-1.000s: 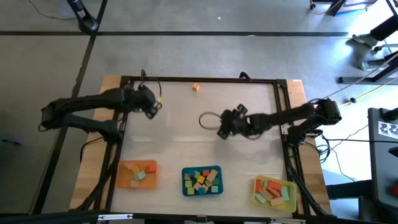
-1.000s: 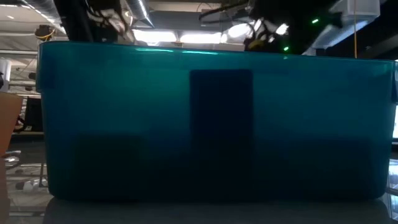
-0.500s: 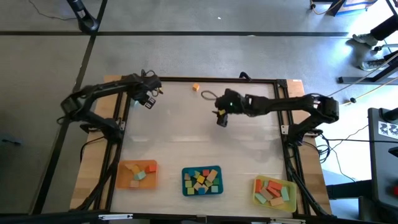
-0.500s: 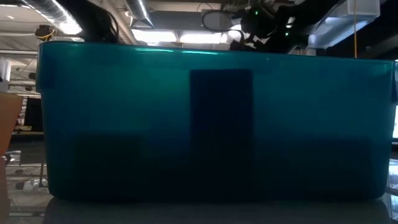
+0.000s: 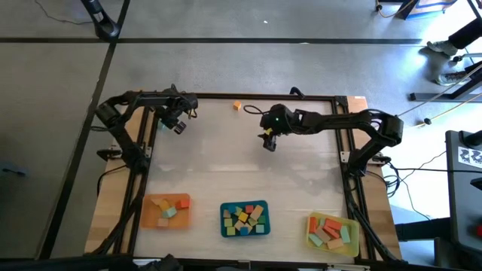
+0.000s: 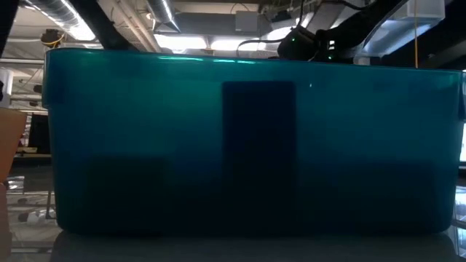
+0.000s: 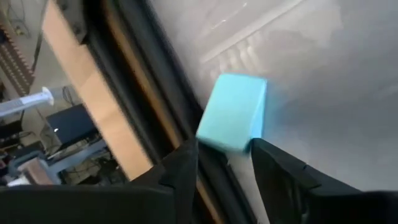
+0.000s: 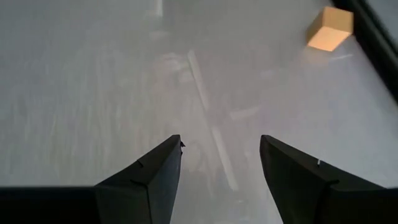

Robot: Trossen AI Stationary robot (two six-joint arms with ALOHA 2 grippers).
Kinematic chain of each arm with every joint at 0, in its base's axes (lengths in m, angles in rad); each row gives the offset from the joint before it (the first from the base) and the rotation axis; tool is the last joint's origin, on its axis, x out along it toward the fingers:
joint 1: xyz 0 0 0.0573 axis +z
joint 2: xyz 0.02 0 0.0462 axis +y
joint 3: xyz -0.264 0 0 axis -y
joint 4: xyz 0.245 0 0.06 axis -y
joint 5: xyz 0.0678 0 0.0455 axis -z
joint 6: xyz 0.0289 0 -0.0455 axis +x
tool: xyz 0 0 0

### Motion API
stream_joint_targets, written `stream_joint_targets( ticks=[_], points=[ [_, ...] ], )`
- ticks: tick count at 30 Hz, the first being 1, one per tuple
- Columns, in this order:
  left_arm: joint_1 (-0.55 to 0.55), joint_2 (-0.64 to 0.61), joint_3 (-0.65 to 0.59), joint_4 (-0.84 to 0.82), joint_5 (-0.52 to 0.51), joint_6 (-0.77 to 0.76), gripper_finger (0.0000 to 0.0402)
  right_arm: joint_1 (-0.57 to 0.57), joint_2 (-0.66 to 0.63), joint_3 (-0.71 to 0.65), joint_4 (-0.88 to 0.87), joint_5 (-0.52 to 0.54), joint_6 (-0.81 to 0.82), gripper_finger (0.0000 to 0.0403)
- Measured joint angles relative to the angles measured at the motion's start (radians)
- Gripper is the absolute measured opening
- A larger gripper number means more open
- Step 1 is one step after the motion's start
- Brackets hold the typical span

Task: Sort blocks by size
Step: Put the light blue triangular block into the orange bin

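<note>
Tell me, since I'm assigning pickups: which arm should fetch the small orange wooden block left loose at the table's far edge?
Probably the right. The right gripper hangs open, empty, with the small orange wooden block ahead in its wrist view. The left gripper is busy around a mint block.

High view evenly lit, soft arm shadows on the white table (image 5: 226, 165), a faint glare band across its middle. Low view backlit: ceiling strip lights (image 6: 175, 40) blown out, teal tray (image 6: 145, 145) wall dark and murky. Left wrist view motion-blurred. Right wrist view hazy, streaky reflections on the tabletop.
</note>
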Motion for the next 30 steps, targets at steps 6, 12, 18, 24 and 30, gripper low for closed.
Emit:
stream_joint_targets(
  ticks=[6, 12, 18, 24, 30],
  points=[
    [0.015, 0.031, 0.0, 0.027, 0.018, 0.05, 0.012, 0.009, 0.008, 0.0, 0.004, -0.009, 0.015, 0.0218],
    [0.011, 0.028, 0.002, 0.047, 0.102, 0.12, 0.011, 0.006, 0.008, 0.0, 0.004, -0.008, 0.036, 0.0218],
    [-0.036, -0.004, 0.002, 0.066, 0.14, 0.128, 0.0106, 0.006, 0.008, 0.0, 0.004, -0.008, 0.039, 0.0218],
    [-0.103, -0.082, 0.001, 0.093, 0.278, 0.123, 0.0106, 0.006, 0.008, 0.0, 0.004, -0.008, 0.06, 0.0218],
    [-0.16, -0.202, 0.016, 0.091, 0.277, 0.078, 0.0106, 0.006, 0.008, 0.0, 0.012, -0.008, 0.069, 0.0218]
  ],
)
